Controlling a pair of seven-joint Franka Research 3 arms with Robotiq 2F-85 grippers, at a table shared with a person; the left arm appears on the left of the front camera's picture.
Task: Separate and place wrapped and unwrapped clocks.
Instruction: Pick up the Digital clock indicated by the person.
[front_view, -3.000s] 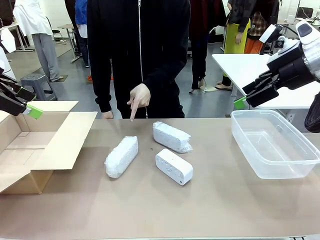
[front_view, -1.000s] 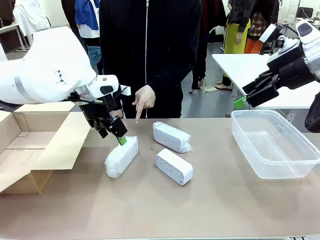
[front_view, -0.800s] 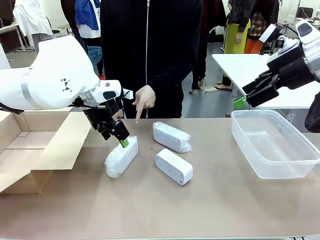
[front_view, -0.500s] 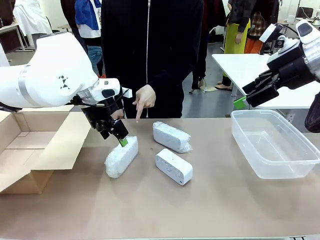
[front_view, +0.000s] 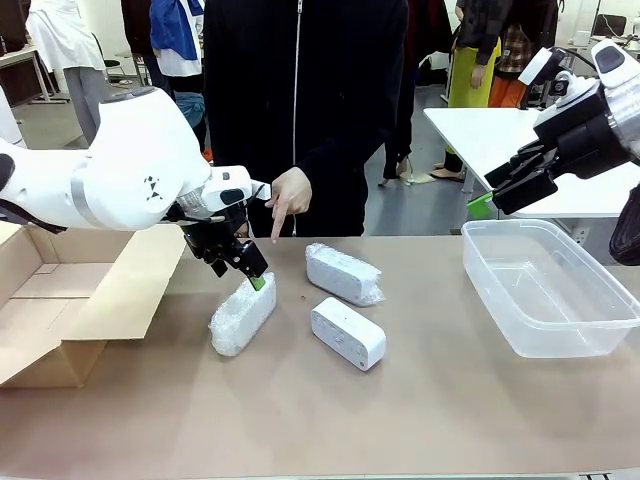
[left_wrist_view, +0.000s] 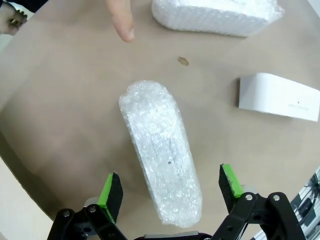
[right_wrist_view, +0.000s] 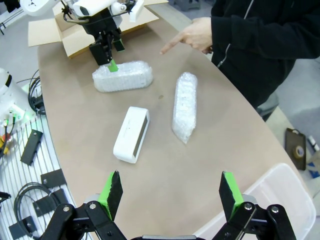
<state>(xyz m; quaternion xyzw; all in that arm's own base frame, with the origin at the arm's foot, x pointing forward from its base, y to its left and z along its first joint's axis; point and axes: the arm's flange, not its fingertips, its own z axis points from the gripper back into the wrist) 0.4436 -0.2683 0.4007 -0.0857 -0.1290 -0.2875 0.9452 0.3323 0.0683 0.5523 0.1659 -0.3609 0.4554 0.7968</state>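
Note:
Two wrapped clocks in bubble wrap lie mid-table: one (front_view: 242, 315) on the left, one (front_view: 343, 272) farther back. The unwrapped clock (front_view: 347, 332), a smooth white block, lies in front of them. My left gripper (front_view: 252, 276) hangs open over the far end of the left bundle. In the left wrist view that bundle (left_wrist_view: 162, 150) runs between the open fingers of the left gripper (left_wrist_view: 170, 184), which do not touch it. My right gripper (front_view: 492, 197) stays open and high at the right, holding nothing; its wrist view (right_wrist_view: 170, 187) looks down on the white block (right_wrist_view: 132, 134) and both bundles (right_wrist_view: 122, 76) (right_wrist_view: 184, 106).
A person's hand (front_view: 285, 200) points a finger down at the table near the left bundle. An open cardboard box (front_view: 60, 290) stands at the left edge. A transparent plastic tub (front_view: 480, 235) sits at the right. Bare tabletop lies in front.
My left arm swung in from the left to the left bundle, then edged slightly right over its far end. The right arm, the person's hand and the clocks stayed put.

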